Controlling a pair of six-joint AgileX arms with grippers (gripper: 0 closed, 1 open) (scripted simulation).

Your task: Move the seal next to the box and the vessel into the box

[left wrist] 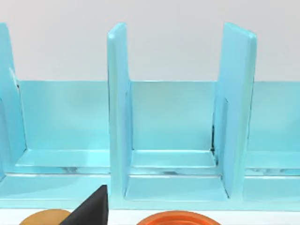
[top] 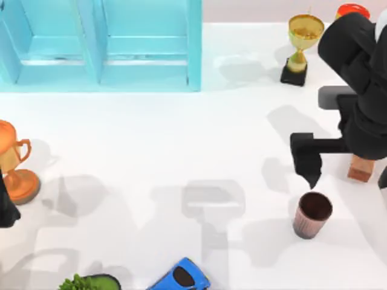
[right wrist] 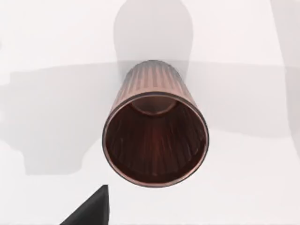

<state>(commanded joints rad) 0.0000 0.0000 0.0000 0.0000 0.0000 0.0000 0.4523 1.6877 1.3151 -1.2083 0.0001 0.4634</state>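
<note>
The vessel (top: 312, 214), a ribbed pinkish-brown cup with a dark inside, stands upright at the right front of the table. In the right wrist view the vessel (right wrist: 155, 140) sits straight below the camera, one black fingertip (right wrist: 91, 208) near it. My right gripper (top: 347, 181) hangs open above the table just behind the vessel, its fingers spread wide. The reddish-brown seal (top: 361, 169) stands partly hidden under that arm. The blue box (top: 100, 45) with upright dividers sits at the back left. My left gripper (top: 6, 208) is parked at the left edge, facing the box (left wrist: 173, 140).
A gold trophy (top: 299, 48) stands at the back right, with a red object (top: 352, 9) behind it. An orange trophy (top: 13, 166) is at the left edge. A blue toy car (top: 181, 278) and a green plant (top: 91, 282) lie along the front edge.
</note>
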